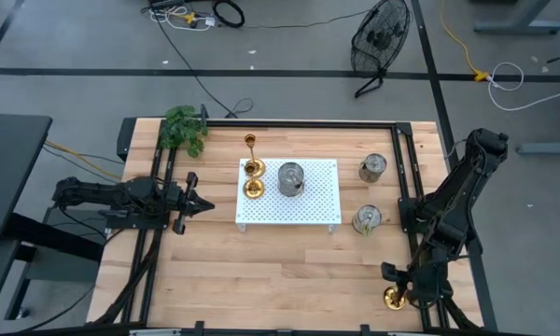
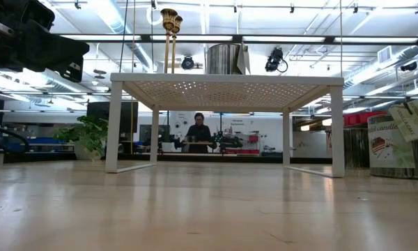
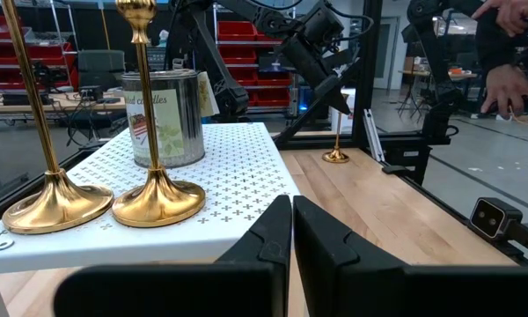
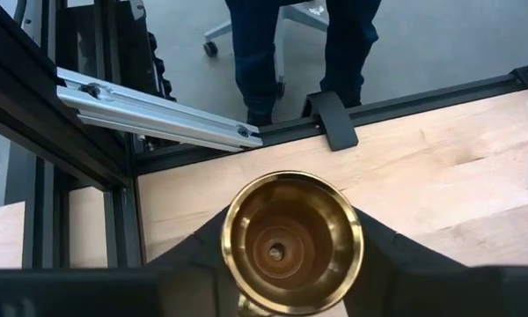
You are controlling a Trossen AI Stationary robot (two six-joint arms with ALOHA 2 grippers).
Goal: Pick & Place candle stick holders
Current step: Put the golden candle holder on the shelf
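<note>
Wooden tabletop w/ black rails round it, grey workshop floor beyond. At the near right corner stands a shiny gold-brass candle stick holder (image 4: 292,241), cup up, seen from above its round mouth; right gripper (image 1: 403,291) straddles it, dark fingers (image 4: 196,255) either side of the cup at a mid gap. Can't tell if they touch the brass yet, prob closing for a pick.

Two more gold-brass holders (image 3: 157,199) w/ dished bases & slim stems sit side by side on the left part of a white perforated riser shelf (image 1: 313,207), likely the drop spot. Between them & shelf centre: a metal candle tin (image 1: 291,178), contents not visible. Two similar tins (image 1: 372,168) stand on the wood right of the shelf.

Left gripper (image 3: 291,231) waits pinched shut, empty, just left of the shelf. Green plant (image 1: 184,129) at far left corner.
</note>
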